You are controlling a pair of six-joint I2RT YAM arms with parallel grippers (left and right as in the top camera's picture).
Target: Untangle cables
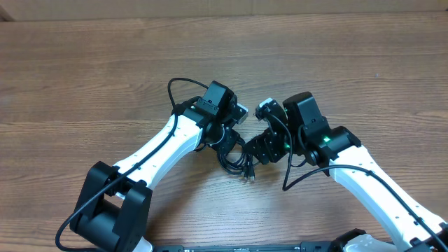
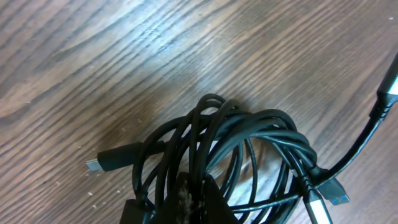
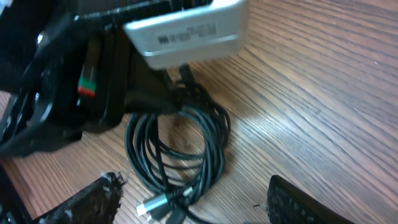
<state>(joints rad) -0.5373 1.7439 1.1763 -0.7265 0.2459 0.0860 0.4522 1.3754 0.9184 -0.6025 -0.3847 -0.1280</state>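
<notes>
My left gripper (image 3: 149, 102) was clamped on the one coil of cables (image 2: 214, 121) above the table (image 1: 105, 70); my right gripper's (image 1: 260, 147) two jaws stood apart beside it. Four plugs (image 2: 99, 165) showed.

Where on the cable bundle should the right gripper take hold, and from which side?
Probably the free outer arc of the cables, from above: its strands hang in a loop above the table, away from where the left gripper pinches the bundle.

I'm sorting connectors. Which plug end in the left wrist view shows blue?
The lower-right plug of the cable coil: its tip is blue. The left plug is black with a plain metal tip.
</notes>
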